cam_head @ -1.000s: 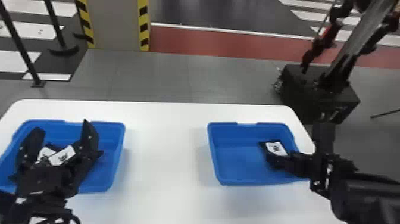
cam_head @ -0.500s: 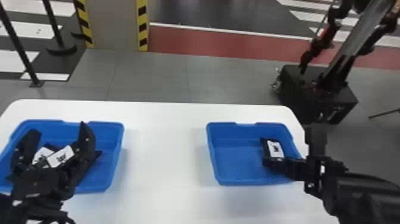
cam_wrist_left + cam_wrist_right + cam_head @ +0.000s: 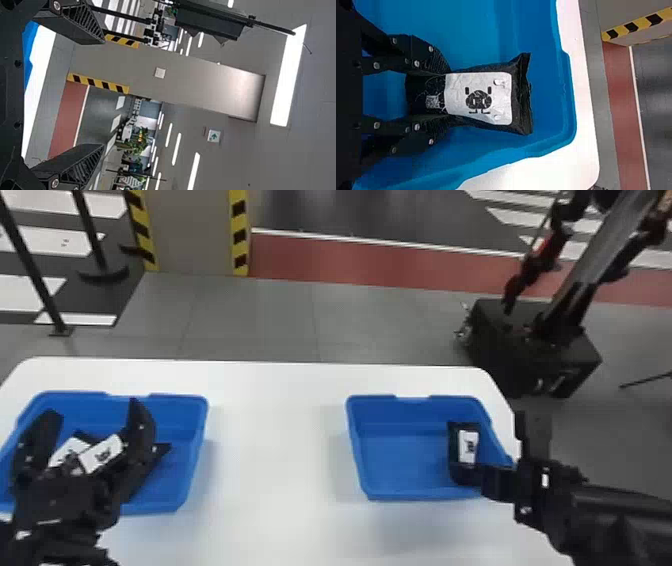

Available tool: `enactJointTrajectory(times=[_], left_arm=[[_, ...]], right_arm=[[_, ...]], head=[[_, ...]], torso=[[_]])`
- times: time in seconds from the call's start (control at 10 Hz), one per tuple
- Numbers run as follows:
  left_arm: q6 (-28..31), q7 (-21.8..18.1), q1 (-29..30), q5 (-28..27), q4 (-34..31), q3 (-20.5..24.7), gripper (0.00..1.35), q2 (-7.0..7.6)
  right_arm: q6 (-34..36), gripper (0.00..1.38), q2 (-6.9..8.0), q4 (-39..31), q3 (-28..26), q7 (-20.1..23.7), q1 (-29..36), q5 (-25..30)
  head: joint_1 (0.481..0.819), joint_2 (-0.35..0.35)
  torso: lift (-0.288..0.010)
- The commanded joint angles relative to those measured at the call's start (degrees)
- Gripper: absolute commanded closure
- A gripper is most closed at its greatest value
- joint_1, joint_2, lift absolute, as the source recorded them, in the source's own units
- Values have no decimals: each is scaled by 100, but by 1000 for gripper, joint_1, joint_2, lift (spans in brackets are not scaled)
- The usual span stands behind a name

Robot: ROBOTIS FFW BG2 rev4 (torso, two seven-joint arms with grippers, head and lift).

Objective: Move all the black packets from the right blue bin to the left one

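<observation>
In the head view, my left gripper (image 3: 91, 415) is open over the left blue bin (image 3: 198, 440), where black packets with white labels (image 3: 101, 454) lie; its fingers partly cover them. In the left wrist view, that gripper (image 3: 104, 94) has its fingers wide apart with nothing held. My right gripper (image 3: 492, 482) reaches in at the near right corner of the right blue bin (image 3: 357, 450), at the near end of a black packet (image 3: 468, 447). In the right wrist view, this gripper (image 3: 449, 95) is closing on the packet (image 3: 480, 99), one finger at each side.
The bins stand on a white table (image 3: 275, 450) with a broad stretch of tabletop between them. Beyond the far edge are a pillar with striped edges (image 3: 192, 232) and, at the right, a black machine base (image 3: 535, 350).
My right gripper has moved slightly left and toward the near side of the right bin. Its packet has turned straighter and shifted a little toward the near side. The left gripper looks nearly unmoved.
</observation>
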Motion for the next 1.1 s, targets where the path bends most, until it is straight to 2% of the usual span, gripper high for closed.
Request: enactJointTrajectory(times=[0.0,0.3,0.5,0.7,0.8,1.0], left_arm=[[-5,0,16,9,0,15,98,-15],[-5,0,16,53,0,24,98,-15],[23,-9,-26,264,0,-55,98,-15],[572,-229,-124,562,-183,-99,98,-15],[909,-317,-152,562,-323,-125,98,18],[1078,-370,-209,624,-380,-178,98,44]], right_arm=[[-13,1188,35,-425,7,-1,252,-165],[-196,1188,132,-1775,51,-1,800,-384],[-589,1188,141,-2282,218,315,688,-463],[-1293,1188,88,-2071,544,1168,41,-393],[-1757,1188,18,-1564,825,1651,-437,-419],[-2150,1188,18,-763,1255,2346,-1154,-481]], head=[[695,-167],[695,-138],[695,-114],[695,-62],[695,-47],[695,12]], torso=[[-110],[-110],[-110],[-110],[-110],[-110]])
